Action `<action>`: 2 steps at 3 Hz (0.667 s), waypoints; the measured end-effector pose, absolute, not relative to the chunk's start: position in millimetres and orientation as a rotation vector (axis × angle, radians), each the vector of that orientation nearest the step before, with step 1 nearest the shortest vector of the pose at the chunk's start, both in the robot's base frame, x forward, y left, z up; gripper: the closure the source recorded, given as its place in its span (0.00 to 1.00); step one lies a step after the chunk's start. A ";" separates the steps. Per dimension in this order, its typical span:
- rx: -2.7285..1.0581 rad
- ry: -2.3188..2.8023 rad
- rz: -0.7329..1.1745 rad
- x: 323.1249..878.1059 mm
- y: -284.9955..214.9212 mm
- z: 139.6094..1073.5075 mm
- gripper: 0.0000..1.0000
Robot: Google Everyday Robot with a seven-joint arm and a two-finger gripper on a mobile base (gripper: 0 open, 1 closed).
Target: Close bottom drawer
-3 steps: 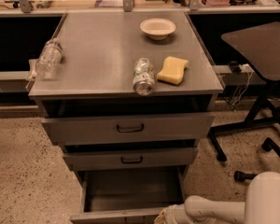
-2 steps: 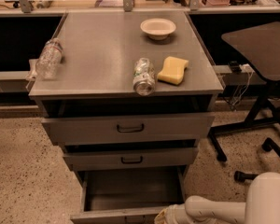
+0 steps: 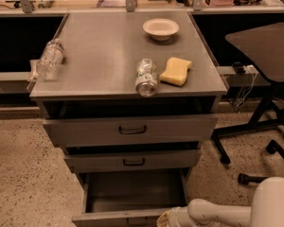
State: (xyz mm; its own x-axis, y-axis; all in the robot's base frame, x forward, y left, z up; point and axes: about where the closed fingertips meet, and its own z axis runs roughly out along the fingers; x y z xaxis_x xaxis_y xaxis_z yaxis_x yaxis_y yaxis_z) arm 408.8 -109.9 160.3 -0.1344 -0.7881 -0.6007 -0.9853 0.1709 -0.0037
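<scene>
the bottom drawer (image 3: 132, 193) is pulled far out, lowest in the grey cabinet (image 3: 104, 56).
our gripper (image 3: 165, 219) is at its front edge, low down; we cannot tell if it is open or holds anything. on top we see a can (image 3: 146, 77), a sponge (image 3: 176, 71), a bowl (image 3: 161, 28) and a bottle (image 3: 50, 58).

The grey desk (image 3: 104, 56) carries a white bowl (image 3: 161, 28) near its back edge and a yellow sponge (image 3: 176, 71) near the front right corner. The bottom drawer (image 3: 132, 193) is grey, and the cream gripper (image 3: 166, 218) sits at its front, over a speckled beige floor (image 3: 23, 174).
</scene>
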 end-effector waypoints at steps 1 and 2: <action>-1.670 1.982 0.553 408.8 -109.9 160.3 0.31; -1.670 1.982 0.554 408.7 -109.8 160.3 0.00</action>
